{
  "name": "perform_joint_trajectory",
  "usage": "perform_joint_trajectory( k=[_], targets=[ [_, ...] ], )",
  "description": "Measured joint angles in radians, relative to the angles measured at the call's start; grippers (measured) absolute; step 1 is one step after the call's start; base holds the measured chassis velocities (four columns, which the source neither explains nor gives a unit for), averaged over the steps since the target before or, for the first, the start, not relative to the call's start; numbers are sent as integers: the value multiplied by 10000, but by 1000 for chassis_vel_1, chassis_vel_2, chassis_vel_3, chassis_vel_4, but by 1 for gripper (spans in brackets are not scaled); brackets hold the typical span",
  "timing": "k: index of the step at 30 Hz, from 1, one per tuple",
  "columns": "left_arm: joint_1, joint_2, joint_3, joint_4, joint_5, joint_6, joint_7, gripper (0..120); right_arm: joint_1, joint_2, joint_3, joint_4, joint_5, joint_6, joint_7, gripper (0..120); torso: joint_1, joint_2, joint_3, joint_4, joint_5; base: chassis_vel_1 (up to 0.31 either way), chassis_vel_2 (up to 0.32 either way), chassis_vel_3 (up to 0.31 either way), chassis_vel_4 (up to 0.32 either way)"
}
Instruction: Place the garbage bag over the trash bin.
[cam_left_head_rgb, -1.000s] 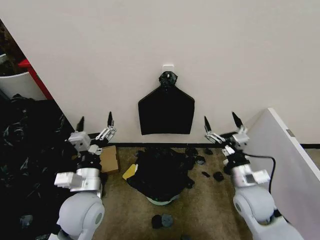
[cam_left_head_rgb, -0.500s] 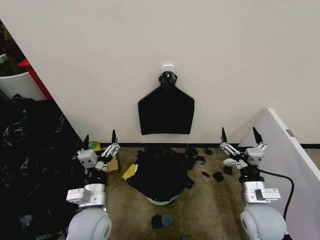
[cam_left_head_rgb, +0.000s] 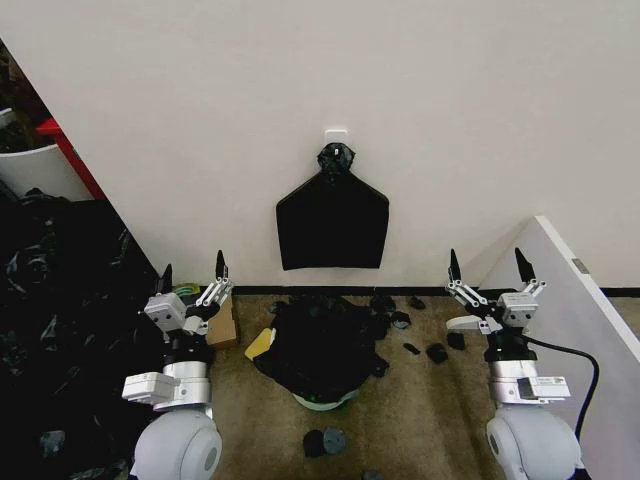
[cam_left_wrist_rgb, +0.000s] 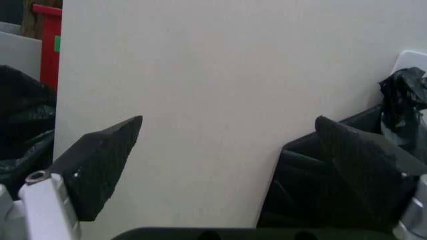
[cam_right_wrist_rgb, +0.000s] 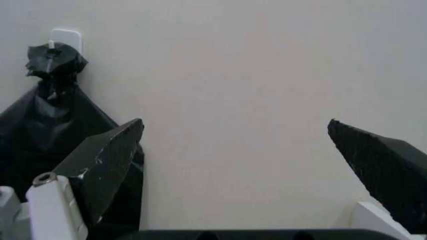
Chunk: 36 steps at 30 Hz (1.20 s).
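Draping loosely over the trash bin (cam_left_head_rgb: 322, 402) on the floor at the foot of the wall: the garbage bag (cam_left_head_rgb: 322, 345), crinkled and black, hiding all but a pale sliver of the bin's base. Hanging flat on the wall just above: a smooth black sheet (cam_left_head_rgb: 332, 228), knotted at a white hook (cam_left_head_rgb: 336, 133). Flanking the bin, well apart from it, both raised and gaping wide, holding nothing: left pincer (cam_left_head_rgb: 192, 269) and right pincer (cam_left_head_rgb: 486, 267).
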Motion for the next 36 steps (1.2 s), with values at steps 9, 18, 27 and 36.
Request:
perform_joint_trajectory(
  k=[9,18,27,36],
  targets=[
    [114,-174,59,-69,316,-19,10,100,-91,112,63,103,147,40,-154,100,0,0,0,0,1,0,0,0,0],
    [149,-222,34,-214,134,14,1,100,-105,127,-16,101,130,100,-279,100,0,0,0,0,1,0,0,0,0],
    [217,-216,-31,-243,128,31,-7,100,-62,250,-184,140,51,163,-278,100,0,0,0,0,0,0,0,0,0],
    [234,-194,-82,-308,118,44,-8,100,-62,327,-253,157,-29,185,-234,100,-1,0,0,0,1,0,0,0,0]
  ],
)
